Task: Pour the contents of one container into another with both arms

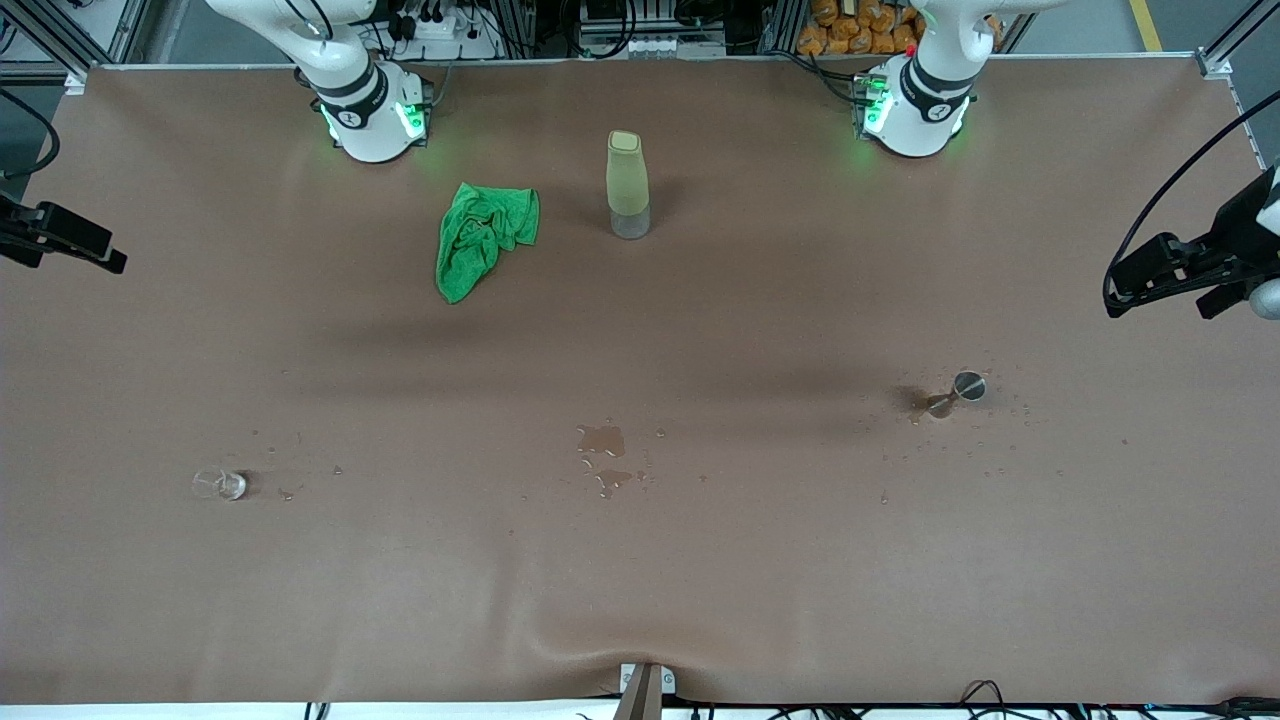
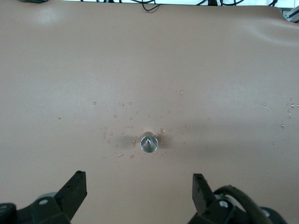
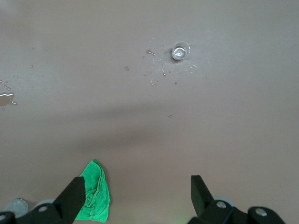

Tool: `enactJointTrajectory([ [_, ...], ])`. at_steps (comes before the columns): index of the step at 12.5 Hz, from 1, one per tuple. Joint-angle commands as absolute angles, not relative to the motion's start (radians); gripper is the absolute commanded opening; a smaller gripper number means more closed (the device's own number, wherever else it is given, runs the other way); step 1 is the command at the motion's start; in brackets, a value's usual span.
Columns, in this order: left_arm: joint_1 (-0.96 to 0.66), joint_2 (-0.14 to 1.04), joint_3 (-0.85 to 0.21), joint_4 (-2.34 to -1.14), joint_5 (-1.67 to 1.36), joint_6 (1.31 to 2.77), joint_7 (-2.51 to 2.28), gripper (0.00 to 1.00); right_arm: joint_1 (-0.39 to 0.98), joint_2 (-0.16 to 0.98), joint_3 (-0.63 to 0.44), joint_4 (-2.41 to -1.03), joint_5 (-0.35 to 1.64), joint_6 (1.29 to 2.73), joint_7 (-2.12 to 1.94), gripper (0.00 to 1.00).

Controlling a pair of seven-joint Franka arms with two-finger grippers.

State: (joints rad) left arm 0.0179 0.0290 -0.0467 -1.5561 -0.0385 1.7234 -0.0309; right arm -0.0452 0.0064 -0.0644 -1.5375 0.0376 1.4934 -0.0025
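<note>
metal jigger upright toward the left arm's end of the table, ringed by droplets. small clear glass toward the right arm's end, at about nine o'clock from the puddle at table centre. left gripper high over the jigger, wide open, empty. right gripper likewise wide open, holding nothing, above bare table by the green cloth. tall bottle just beside the cloth.

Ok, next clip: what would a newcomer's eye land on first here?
Probably the crumpled green cloth near the right arm's base, beside a tall pale bottle standing upright. Next, the spilled puddle mid-table, nearer the front camera, with droplets around. A small metal jigger stands toward the left arm's end, a small clear glass toward the right arm's end.
</note>
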Motion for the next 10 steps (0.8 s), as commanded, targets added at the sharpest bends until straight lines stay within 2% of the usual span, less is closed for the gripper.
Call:
enactJointTrajectory([
  [1,0.020,0.031,-0.048,-1.546,-0.023,1.739,-0.020,1.00,-0.037,0.015,-0.063,-1.517,0.045,1.482,0.002,1.00],
  [10,0.018,0.031,-0.048,-1.546,-0.023,1.740,-0.028,1.00,-0.031,0.029,-0.063,-1.517,0.044,1.480,0.002,1.00],
])
